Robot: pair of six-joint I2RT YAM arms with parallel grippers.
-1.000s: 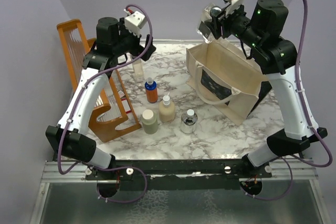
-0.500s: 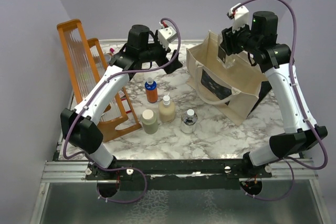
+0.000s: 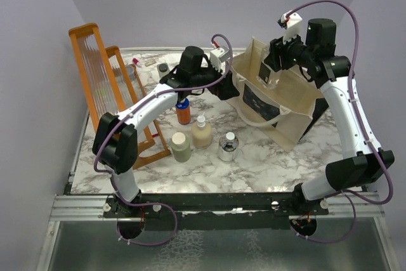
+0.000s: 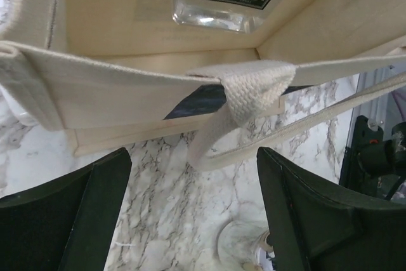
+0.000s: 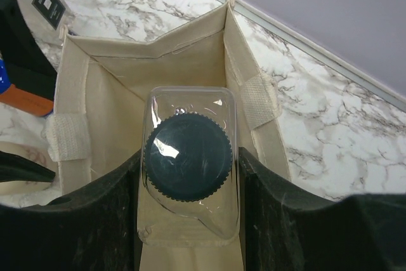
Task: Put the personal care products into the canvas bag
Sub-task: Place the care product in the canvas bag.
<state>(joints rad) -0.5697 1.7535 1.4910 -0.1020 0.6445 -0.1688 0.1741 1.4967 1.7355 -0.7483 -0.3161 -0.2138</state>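
So the clear bottle (image 5: 188, 150) with the black cap is clamped in the right gripper (image 5: 190, 164) and is hung in the open mouth of the canvas bag (image 3: 279, 109), with its clear base seen against the bag's inner wall from the left wrist view. The bag is stood upright on the far right part of the marble bench (image 3: 266, 163), dark patterned panel turned toward the arms. The left gripper (image 4: 192, 157) is moving in at the bag's near left rim with its jaws spread wide. One loop handle (image 4: 254, 90) and the rim are framed between them, but nothing is gripped. The other bottles are lined up left of the bag: the orange bottle (image 3: 183, 112) with its blue cap partly under the left arm, then closer in the beige pump bottle (image 3: 202, 132), the olive-grey bottle (image 3: 181, 146) and the squat silvery bottle (image 3: 228, 147). A second clear bottle (image 3: 163, 68) is mostly hidden behind the left arm, only its black cap is made out. The orange wooden rack (image 3: 95, 74) is stood at the far left.
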